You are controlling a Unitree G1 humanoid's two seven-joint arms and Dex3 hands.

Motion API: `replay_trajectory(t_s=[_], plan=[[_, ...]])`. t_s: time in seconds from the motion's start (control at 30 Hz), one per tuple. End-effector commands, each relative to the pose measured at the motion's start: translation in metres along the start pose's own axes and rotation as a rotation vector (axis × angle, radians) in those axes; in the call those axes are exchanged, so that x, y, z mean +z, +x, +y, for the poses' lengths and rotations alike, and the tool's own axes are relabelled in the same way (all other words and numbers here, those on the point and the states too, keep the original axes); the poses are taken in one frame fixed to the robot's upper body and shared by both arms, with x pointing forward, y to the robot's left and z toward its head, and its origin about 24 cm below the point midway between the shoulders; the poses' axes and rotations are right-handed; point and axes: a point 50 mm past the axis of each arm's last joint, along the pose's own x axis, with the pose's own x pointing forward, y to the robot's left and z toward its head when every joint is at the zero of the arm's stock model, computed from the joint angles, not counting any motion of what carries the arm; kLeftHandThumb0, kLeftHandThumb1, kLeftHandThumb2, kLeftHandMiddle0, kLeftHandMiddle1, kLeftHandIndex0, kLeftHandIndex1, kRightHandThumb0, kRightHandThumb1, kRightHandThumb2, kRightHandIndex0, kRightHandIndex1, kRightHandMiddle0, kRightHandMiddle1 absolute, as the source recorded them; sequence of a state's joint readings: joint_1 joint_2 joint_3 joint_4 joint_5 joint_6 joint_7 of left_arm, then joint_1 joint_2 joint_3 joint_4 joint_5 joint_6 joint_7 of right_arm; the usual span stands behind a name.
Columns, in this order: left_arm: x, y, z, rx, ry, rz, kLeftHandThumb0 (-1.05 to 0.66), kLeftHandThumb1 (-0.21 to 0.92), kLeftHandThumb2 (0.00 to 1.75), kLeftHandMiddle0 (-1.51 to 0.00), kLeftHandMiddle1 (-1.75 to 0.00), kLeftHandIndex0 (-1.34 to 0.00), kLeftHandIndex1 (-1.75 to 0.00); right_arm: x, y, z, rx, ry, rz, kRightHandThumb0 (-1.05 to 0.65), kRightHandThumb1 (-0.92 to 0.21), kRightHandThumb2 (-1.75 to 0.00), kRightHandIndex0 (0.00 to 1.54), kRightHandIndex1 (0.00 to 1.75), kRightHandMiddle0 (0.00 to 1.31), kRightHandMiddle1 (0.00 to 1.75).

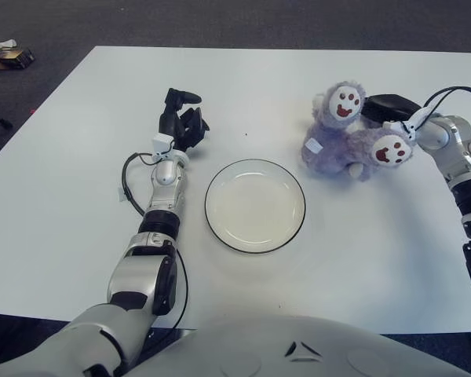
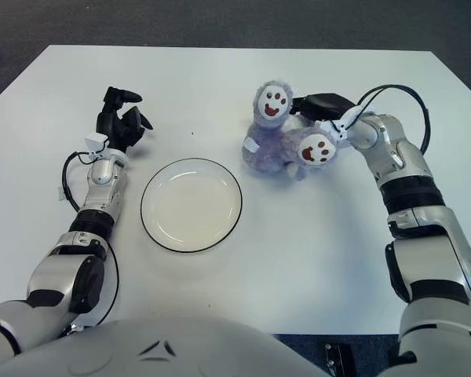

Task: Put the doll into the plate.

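A purple plush doll (image 1: 339, 140) with two white paw-print soles is on the white table, to the right of the plate and a little farther back. The round white plate (image 1: 255, 206) with a dark rim sits at the table's middle with nothing in it. My right hand (image 1: 386, 107) is black and pressed against the doll's far right side, its fingers closed into the plush behind the two feet. My left hand (image 1: 184, 118) shows left of the plate and farther back, holding nothing, one finger sticking out.
The table's far edge (image 1: 282, 50) runs just behind both hands, with dark floor beyond. A small box (image 1: 8, 55) lies on the floor at the far left. A black cable (image 1: 128, 182) loops beside my left forearm.
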State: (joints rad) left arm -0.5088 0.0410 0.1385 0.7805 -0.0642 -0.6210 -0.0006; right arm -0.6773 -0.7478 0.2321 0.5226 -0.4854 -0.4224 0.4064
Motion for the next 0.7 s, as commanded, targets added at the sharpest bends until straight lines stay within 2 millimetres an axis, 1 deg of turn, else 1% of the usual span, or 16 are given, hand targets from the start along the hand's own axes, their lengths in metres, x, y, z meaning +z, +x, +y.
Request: replay_trajectory(t_s=[0.0,0.07,0.13,0.43,0.53,0.67], plan=[[-0.03,-0.029,0.002,0.017,-0.005,0.138,-0.36,0.78,0.7,-0.82,-1.75,-0.29,-1.75,0.001,0.0,-0.009,-0.06,0.073,-0.002,0.0,-0.32,-1.3,0.61,1.68,0.41,1.75],[-0.03,-0.029,0.002,0.016,-0.005,0.139,-0.36,0.78,0.7,-0.82,-1.75,-0.29,-1.75,0.001,0.0,-0.015,-0.086,0.103,-0.004,0.0,-0.32,-1.29,0.63,1.65,0.4,1.75],[-0.03,-0.029,0.002,0.015,-0.005,0.139,-0.36,0.78,0.7,-0.82,-1.75,-0.29,-1.75,0.001,-0.001,-0.017,-0.091,0.109,-0.005,0.0,-0.32,-1.29,0.64,1.64,0.4,1.75],[-0.03,-0.029,0.001,0.015,-0.006,0.139,-0.36,0.79,0.69,-0.82,-1.75,-0.29,-1.75,0.001,-0.001,-0.018,-0.094,0.116,-0.005,0.0,-0.31,-1.29,0.65,1.63,0.41,1.75],[-0.031,-0.028,0.001,0.015,-0.006,0.144,-0.36,0.79,0.69,-0.83,-1.75,-0.28,-1.75,0.008,0.0,-0.037,-0.129,0.109,-0.024,0.0,-0.31,-1.29,0.65,1.63,0.41,1.75],[-0.031,-0.028,0.001,0.015,-0.006,0.147,-0.36,0.79,0.69,-0.83,-1.75,-0.29,-1.75,0.012,-0.001,-0.045,-0.142,0.108,-0.032,0.0,-0.31,-1.3,0.66,1.63,0.41,1.75]])
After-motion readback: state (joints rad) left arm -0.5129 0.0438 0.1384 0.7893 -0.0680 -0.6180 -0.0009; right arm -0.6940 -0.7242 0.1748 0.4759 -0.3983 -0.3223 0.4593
